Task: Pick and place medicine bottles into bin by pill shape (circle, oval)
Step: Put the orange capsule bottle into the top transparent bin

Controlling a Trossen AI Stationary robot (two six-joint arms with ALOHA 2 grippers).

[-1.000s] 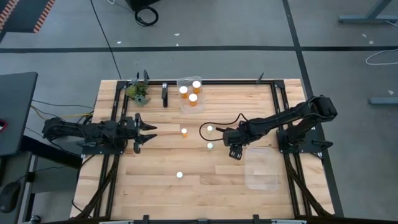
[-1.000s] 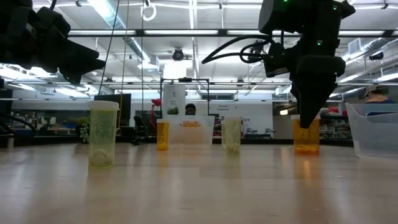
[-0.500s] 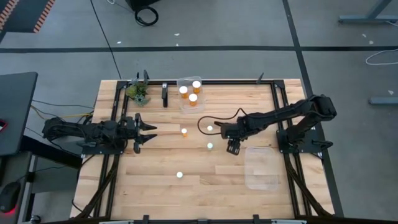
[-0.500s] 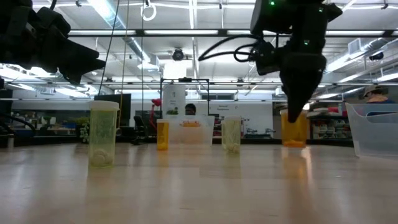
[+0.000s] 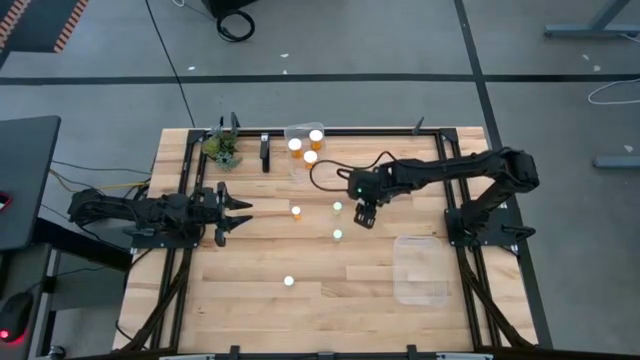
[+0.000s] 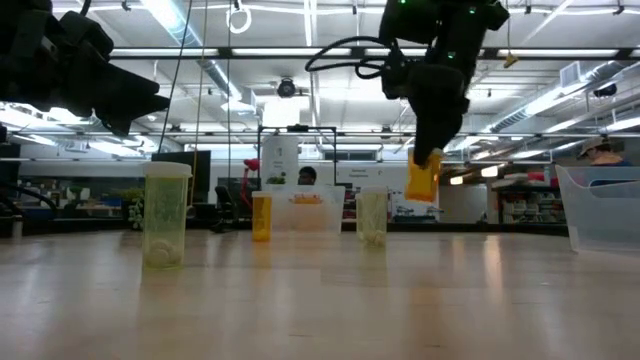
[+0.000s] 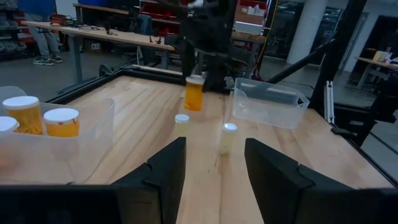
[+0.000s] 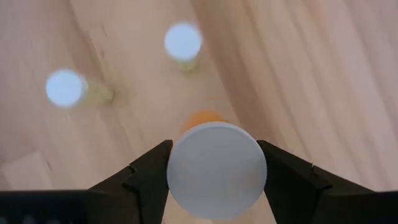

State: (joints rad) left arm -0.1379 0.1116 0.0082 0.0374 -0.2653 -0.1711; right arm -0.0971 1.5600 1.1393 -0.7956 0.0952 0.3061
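My right gripper (image 5: 365, 213) is shut on an orange medicine bottle (image 6: 423, 178) with a white cap (image 8: 216, 169), held above the table's middle. Loose bottles stand on their bases on the table (image 5: 296, 211) (image 5: 338, 207) (image 5: 338, 234), and one stands nearer the near edge (image 5: 289, 281). A clear bin (image 5: 303, 150) at the far edge holds three bottles. My left gripper (image 5: 240, 213) is open and empty at the left, level above the table, pointing right. My right gripper pinches the bottle's top end between its two fingers (image 8: 146, 175), one on each side of the white cap (image 8: 180, 171). The fingers come from above, pointing down. The bottle's orange body (image 6: 422, 185) hangs below them, slightly tilted, clear of the table.
A second clear bin (image 5: 420, 268) stands at the near right, also seen in the left wrist view (image 7: 267, 102). A small green plant (image 5: 222, 148) and a dark upright piece (image 5: 265, 152) stand at the far left. A black cable (image 5: 325, 170) loops from the right arm.
My right gripper has gone toward the table's far edge and a little left, and up. The orange bottle, which stood on the table, is now lifted clear and hangs slightly tilted.
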